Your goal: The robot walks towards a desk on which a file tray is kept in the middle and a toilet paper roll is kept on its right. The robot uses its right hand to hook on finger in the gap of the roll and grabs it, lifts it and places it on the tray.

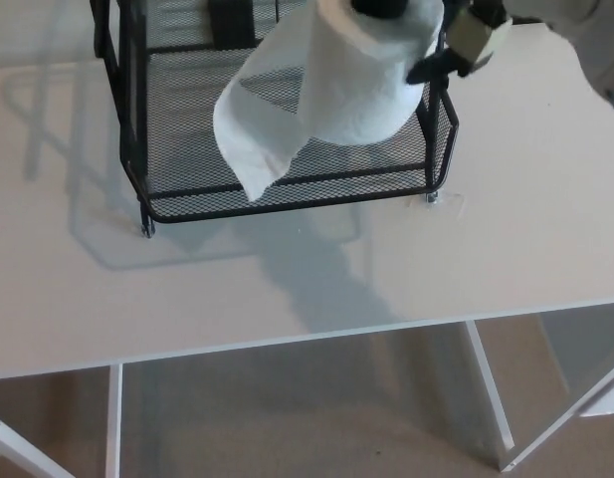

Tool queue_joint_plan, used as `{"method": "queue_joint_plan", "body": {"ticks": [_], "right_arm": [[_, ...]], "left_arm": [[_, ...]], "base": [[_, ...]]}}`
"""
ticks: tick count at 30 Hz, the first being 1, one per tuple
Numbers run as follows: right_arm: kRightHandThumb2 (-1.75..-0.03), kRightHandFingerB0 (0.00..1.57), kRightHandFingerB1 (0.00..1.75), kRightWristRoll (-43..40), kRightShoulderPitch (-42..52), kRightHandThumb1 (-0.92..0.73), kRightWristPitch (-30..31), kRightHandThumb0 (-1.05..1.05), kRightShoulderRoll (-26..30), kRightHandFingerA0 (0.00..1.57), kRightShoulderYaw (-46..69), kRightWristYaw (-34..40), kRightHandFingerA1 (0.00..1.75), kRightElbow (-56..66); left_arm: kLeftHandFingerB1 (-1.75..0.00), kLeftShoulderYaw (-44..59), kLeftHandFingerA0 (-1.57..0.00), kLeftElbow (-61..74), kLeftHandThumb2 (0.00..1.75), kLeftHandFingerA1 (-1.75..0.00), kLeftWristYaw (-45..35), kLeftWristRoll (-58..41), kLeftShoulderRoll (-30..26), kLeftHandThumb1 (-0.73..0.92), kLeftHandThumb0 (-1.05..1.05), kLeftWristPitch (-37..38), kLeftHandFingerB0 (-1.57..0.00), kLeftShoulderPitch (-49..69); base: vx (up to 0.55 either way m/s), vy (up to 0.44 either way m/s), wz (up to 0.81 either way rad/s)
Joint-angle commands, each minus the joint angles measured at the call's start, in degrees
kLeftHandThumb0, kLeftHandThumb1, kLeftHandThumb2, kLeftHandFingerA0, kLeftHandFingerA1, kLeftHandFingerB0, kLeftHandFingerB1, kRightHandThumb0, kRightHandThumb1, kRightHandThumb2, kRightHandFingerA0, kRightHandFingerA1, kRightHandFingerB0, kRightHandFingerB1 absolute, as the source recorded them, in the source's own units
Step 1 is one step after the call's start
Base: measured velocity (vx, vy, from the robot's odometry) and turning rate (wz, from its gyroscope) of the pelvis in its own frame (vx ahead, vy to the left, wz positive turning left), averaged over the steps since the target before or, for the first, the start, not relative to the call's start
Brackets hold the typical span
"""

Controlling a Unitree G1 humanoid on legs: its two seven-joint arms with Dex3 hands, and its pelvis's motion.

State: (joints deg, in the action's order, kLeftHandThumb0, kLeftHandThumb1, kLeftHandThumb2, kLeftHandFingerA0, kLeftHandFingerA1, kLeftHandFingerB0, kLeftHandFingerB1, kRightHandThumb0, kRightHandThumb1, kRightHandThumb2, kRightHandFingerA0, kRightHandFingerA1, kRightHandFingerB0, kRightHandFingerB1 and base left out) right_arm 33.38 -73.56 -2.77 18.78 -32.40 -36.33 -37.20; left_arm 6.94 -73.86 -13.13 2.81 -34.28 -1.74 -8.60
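Observation:
A white toilet paper roll (361, 80) hangs in the air over the right half of the black mesh file tray (187, 189), with a loose sheet trailing down to the left (252, 139). My right hand (441, 35) comes in from the top right, with a black finger hooked in the roll's core (381, 6). The roll hides part of the tray's right side. The left hand does not show.
The tray stands on a pale white desk (506, 229) whose front edge runs across the lower picture. Below the edge are the desk's white legs (491, 398) and a beige floor.

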Motion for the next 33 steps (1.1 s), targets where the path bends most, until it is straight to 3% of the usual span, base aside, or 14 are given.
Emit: {"method": "queue_joint_plan", "body": {"ticks": [1,2,3,4,7,9,11,13,15,19,20,21,32,33], "right_arm": [[-0.60,0.80,0.76,0.82,-3.58,-0.62,1.18,-0.35,-1.67,0.72,-0.01,-2.88,1.30,-2.54],[-0.59,0.83,0.72,0.33,-3.50,-0.61,1.14,-0.35,-1.85,0.72,0.32,-3.27,1.22,-2.55],[-0.90,0.81,0.82,0.25,-3.67,-0.46,1.33,-0.40,-2.08,0.75,0.37,-3.53,1.01,-2.59],[-0.58,0.81,0.69,-0.10,-4.87,-0.61,3.41,-0.37,-3.52,0.63,0.38,-5.37,1.08,-3.35],[-0.59,0.77,0.60,-0.11,-5.83,-0.63,6.25,-0.42,-4.87,0.61,0.44,-7.79,0.96,-3.44],[-0.60,0.76,0.54,-0.14,-6.30,-0.64,7.81,-0.42,-5.62,0.55,0.43,-9.04,0.72,-3.67],[-0.59,0.71,0.47,-0.37,-6.21,-0.69,8.58,-0.37,-6.00,0.75,0.46,-10.31,1.00,-4.04],[-0.58,0.60,0.45,-2.03,-7.58,-0.60,9.19,-0.34,-6.72,0.66,0.56,-15.43,0.70,-7.47],[-0.56,0.55,0.41,-1.78,-7.88,-0.55,9.59,-0.36,-6.95,0.64,0.35,-16.24,0.61,-8.19],[-0.56,0.50,0.39,-0.97,-7.84,-0.57,9.32,-0.37,-6.67,0.60,-0.18,-17.69,0.64,-8.30],[-0.81,0.43,0.53,-0.65,-7.90,-0.44,9.39,-0.43,-6.61,0.50,-0.34,-17.88,0.69,-8.32],[-0.57,0.50,0.38,0.11,-7.71,-0.57,8.13,-0.41,-6.16,0.40,-1.04,-17.81,0.60,-8.38],[-0.58,0.39,0.36,1.72,-6.60,-0.57,6.82,-0.50,-4.13,0.30,-3.78,-19.62,0.59,-6.68],[-0.79,0.29,0.48,1.48,-7.28,-0.43,10.15,-0.54,-4.91,0.30,-3.34,-20.79,0.65,-7.32]], "left_arm": [[-1.14,-0.71,-0.82,-0.27,1.07,-1.21,0.18,1.12,-0.39,0.71,-1.05,1.77,-0.47,-0.14],[-1.14,-0.84,-0.83,-0.08,1.04,-1.21,0.02,1.15,-0.26,0.71,-1.05,1.57,-0.45,-0.17],[-1.15,-0.77,-1.00,-0.03,1.05,-1.22,-0.05,1.05,-0.27,0.69,-1.05,1.54,-0.44,-0.16],[-1.13,-0.55,-0.92,-0.04,1.05,-1.19,-0.24,0.76,-0.34,0.69,-1.05,1.20,-0.43,-0.31],[-1.14,-0.54,-0.87,0.24,1.05,-1.19,-0.37,0.70,-0.39,0.69,-1.05,1.01,-0.42,-0.30],[-1.13,-0.75,-0.88,0.61,1.04,-1.19,-0.33,0.88,-0.49,0.70,-1.05,1.19,-0.43,-0.20],[-1.14,-0.75,-0.86,0.38,1.05,-1.20,-0.11,0.91,-0.29,0.70,-1.05,1.20,-0.44,-0.42],[-1.17,-0.98,-0.91,0.19,1.07,-1.19,-0.06,1.16,-0.26,0.68,-1.05,1.32,-0.47,-0.69],[-1.14,-1.09,-0.85,0.39,1.06,-1.20,-0.69,1.13,-0.50,0.69,-1.05,0.82,-0.41,-0.89],[-1.13,-1.02,-0.94,0.52,1.05,-1.18,-0.67,1.00,-0.60,0.69,-1.05,0.76,-0.44,-0.98],[-1.14,-1.02,-0.92,0.54,1.05,-1.18,-0.68,1.00,-0.58,0.69,-1.05,0.87,-0.46,-0.98],[-1.13,-1.45,-0.88,0.46,1.05,-1.16,-0.44,1.51,-0.60,0.69,-1.05,1.34,-0.45,-0.91],[-1.13,-1.41,-0.94,0.12,1.05,-1.17,0.02,1.45,-0.51,0.69,-1.05,1.17,-0.45,-0.80],[-1.14,-1.64,-0.93,0.13,1.05,-1.17,-0.08,1.68,-0.55,0.70,-1.05,1.26,-0.45,-0.77]], "base": [[0.00,0.000,0.00],[0.00,0.000,0.00],[0.00,0.000,0.00],[0.00,0.000,0.00],[0.00,0.000,0.00],[0.00,0.000,0.00],[0.00,0.000,0.00],[0.00,0.000,0.00],[0.00,0.000,0.00],[0.00,0.000,0.00],[0.00,0.000,0.00],[0.00,0.000,0.00],[0.00,0.000,0.00],[0.00,0.000,0.00]]}}
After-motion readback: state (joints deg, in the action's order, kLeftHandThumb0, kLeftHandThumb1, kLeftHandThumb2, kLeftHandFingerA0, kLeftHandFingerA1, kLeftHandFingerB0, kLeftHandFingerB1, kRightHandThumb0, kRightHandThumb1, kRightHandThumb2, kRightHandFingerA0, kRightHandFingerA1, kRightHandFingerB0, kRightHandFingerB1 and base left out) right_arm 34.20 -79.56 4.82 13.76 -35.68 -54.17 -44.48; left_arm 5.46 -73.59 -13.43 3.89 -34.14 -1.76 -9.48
